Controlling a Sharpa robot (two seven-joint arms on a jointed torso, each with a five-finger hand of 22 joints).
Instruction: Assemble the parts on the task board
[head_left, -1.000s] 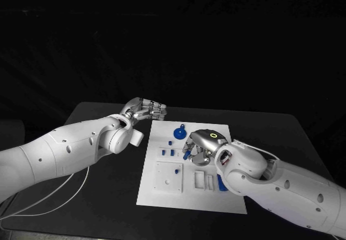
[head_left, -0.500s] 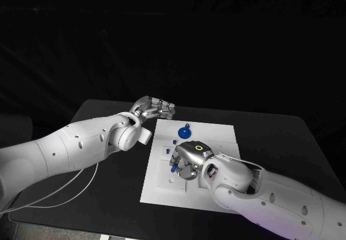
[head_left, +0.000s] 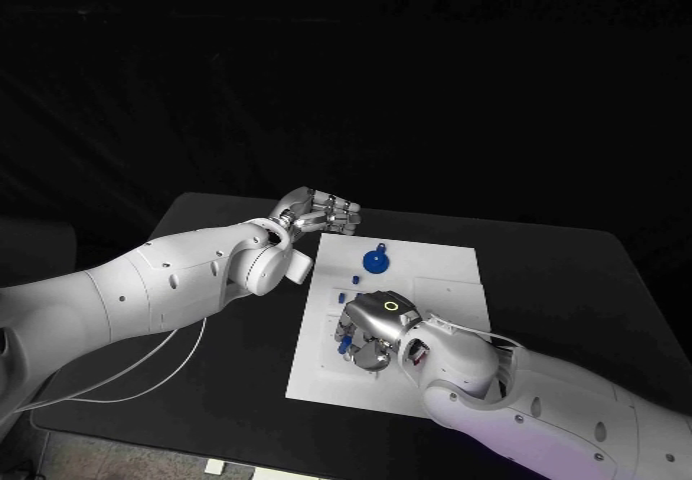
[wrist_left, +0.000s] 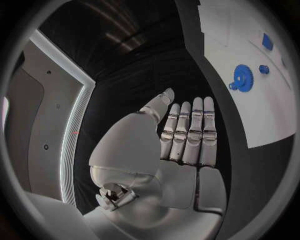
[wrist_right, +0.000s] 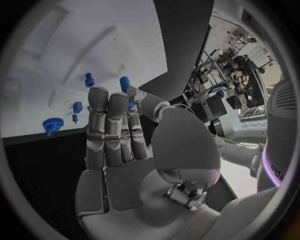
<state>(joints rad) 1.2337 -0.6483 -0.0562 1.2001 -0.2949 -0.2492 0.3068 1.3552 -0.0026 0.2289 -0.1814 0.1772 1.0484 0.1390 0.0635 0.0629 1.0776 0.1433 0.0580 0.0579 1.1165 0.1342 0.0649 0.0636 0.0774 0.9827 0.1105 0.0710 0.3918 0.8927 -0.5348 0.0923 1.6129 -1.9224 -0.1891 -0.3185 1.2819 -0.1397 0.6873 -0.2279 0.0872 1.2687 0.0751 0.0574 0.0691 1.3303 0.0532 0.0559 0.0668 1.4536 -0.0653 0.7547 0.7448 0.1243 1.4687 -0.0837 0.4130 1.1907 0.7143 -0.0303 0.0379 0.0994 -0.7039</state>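
Blue gear (wrist_left: 242, 77) beyond left hand (wrist_left: 187, 132), wrist view.

Lab: black-draped table (head_left: 577, 270), equipment racks (wrist_right: 215, 75)

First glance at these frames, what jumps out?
The white task board in the middle of the black table, with a blue gear near its far end. The right hand hangs over the board's middle, above small blue parts. The left hand hovers off the board's far left corner, fingers straight and together, holding nothing.
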